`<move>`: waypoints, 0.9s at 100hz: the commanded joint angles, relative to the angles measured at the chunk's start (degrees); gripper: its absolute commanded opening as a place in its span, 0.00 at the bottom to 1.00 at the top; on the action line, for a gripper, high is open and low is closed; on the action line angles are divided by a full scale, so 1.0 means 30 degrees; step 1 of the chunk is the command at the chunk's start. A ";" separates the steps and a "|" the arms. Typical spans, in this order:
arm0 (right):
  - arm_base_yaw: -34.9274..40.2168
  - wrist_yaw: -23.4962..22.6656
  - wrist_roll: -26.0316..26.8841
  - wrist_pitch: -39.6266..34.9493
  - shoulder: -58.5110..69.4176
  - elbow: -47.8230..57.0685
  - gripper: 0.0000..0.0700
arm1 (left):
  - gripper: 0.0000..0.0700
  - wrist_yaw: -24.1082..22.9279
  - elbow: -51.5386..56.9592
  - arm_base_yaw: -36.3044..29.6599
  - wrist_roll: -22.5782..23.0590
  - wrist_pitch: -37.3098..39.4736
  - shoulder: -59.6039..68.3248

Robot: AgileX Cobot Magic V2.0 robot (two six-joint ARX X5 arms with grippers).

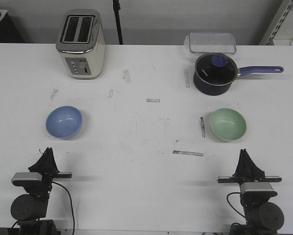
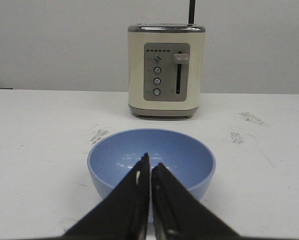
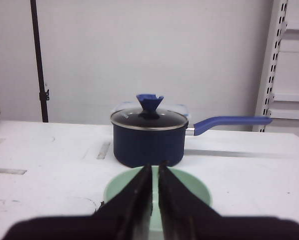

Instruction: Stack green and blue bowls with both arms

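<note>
Left gripper: jaws together, only a thin slit between the tips, holding nothing; it sits at the table's near edge on the left. Right gripper: jaws likewise together and holding nothing, at the near edge on the right. Blue bowl: upright on the table, directly ahead of the left gripper and apart from it. Green bowl: upright, ahead of the right gripper and apart from it; the two bowls lie well apart, at opposite sides of the table. Toaster: cream and chrome, beyond the blue bowl at the far edge. Saucepan: dark navy with glass lid and purple handle pointing right, beyond the green bowl. Clear lidded box: just behind the saucepan. Tape strips and scuffs mark the tabletop.
</note>
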 commanded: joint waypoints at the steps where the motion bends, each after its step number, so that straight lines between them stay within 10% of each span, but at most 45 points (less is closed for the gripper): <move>1: 0.0015 0.0007 0.0051 -0.0729 0.0299 0.0685 0.02 | 0.00 0.0036 -0.0423 0.0007 -0.0102 0.0233 -0.0036; 90: -0.0087 0.0874 0.1348 -0.7985 1.7398 1.4520 0.02 | 0.00 0.0036 -0.0423 0.0007 -0.0102 0.0233 -0.0036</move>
